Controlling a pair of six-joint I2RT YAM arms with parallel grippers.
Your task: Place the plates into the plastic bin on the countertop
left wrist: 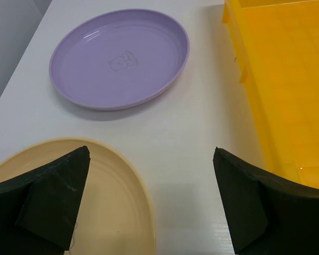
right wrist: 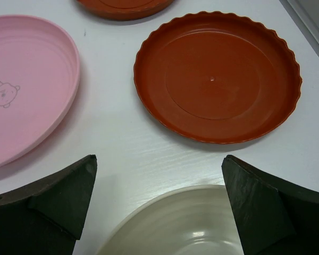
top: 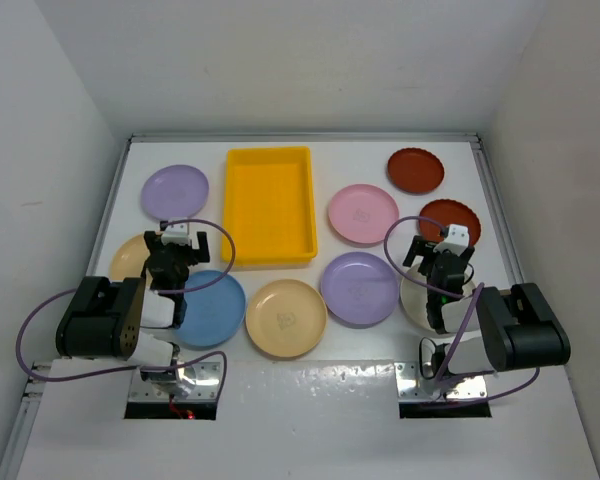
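The yellow plastic bin [top: 269, 204] stands empty at the back middle of the white countertop [top: 300, 400]; its left wall shows in the left wrist view [left wrist: 276, 79]. Plates lie around it: lilac [top: 175, 191] [left wrist: 119, 57], tan-yellow [top: 130, 256] [left wrist: 90, 207], blue [top: 210, 308], tan-yellow [top: 286, 317], lilac [top: 359, 288], pink [top: 362, 213] [right wrist: 21, 85], two red-brown [top: 415, 170] [top: 450, 222] [right wrist: 218, 74], cream [top: 420, 300] [right wrist: 186, 223]. My left gripper [top: 176, 243] [left wrist: 151, 204] is open over the tan plate's right edge. My right gripper [top: 443, 246] [right wrist: 159, 204] is open above the cream plate's far rim.
White walls close in the table on the left, back and right, with pale metal rails [top: 115, 200] along the edges. Purple cables loop from both arms [top: 215, 250] [top: 405, 235].
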